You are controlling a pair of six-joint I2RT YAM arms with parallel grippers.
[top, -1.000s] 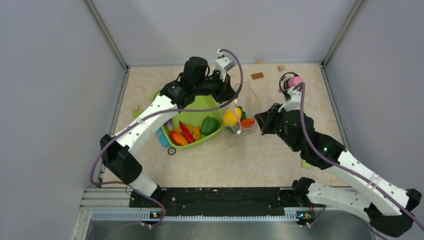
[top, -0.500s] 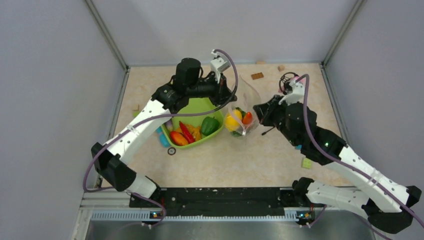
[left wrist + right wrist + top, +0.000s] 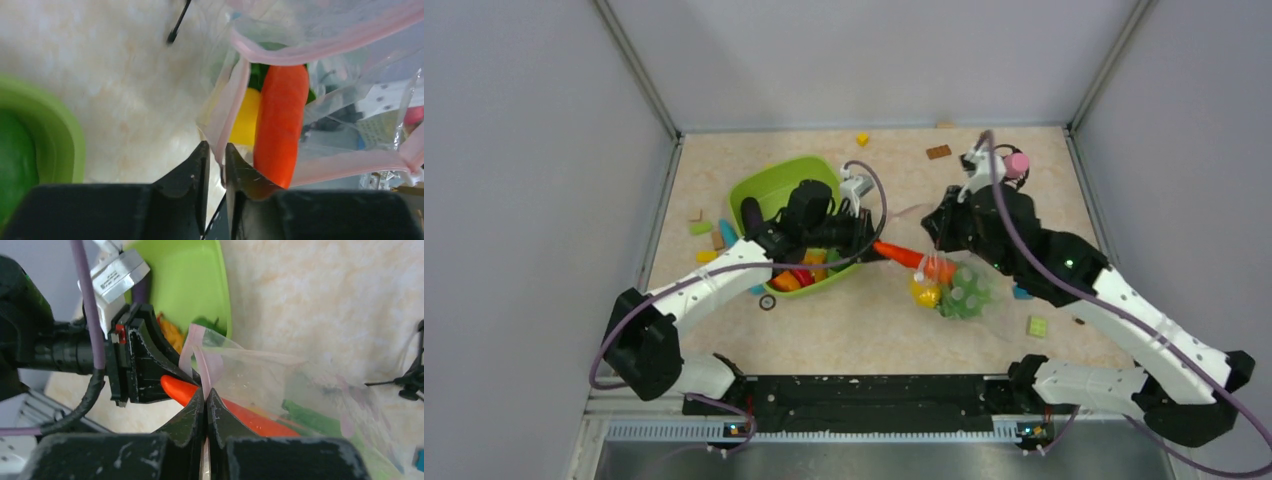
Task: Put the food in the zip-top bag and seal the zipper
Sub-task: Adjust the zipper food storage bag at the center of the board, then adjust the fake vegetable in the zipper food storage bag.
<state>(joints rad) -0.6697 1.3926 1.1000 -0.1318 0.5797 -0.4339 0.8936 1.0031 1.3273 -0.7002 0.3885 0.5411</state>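
Scene: beige speckled worktop (image 3: 854,330), grey panels around it.
Zip-top bag (image 3: 260,372): lay on the worktop right of centre, mouth facing the lime tray (image 3: 779,178), held up between both claws.
Zipper (image 3: 310,52): pink strip, unsealed, mouth gaping.
Food in bag: carrot (image 3: 280,125) in the mouth, tip toward the left claw; lemon (image 3: 245,117) beside it; green piece (image 3: 964,300) deeper in.
Food in tray: red and orange pieces (image 3: 799,278) at the near corner, partly under the left arm.
Left claw (image 3: 216,165): just beside the tray's right rim, jaws narrowly apart, zipper edge running into the gap.
Right claw (image 3: 206,400): clenched on the zipper's other lip.
Extras: yellow block (image 3: 862,139) and brown block (image 3: 939,152) at the far edge.
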